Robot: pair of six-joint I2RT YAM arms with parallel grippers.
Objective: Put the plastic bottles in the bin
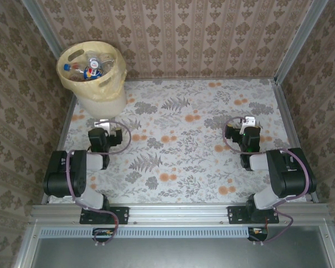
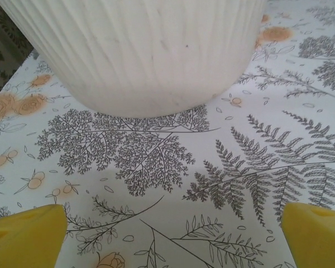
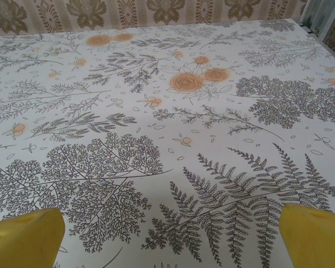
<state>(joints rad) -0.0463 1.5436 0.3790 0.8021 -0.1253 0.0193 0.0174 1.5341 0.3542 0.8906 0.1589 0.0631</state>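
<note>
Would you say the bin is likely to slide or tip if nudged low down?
Probably slide, not tip: the bin looks wide for its height and sits flat on the smooth table. Likely light, being seemingly thin plastic holding only bottles, so a gentle push might shift it. Its cut-out rim may flex.

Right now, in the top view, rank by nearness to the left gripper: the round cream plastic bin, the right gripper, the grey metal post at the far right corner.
1. Round cream plastic bin, just ahead of the left gripper.
2. Right gripper, across the table.
3. Grey metal post, far right corner.
</note>
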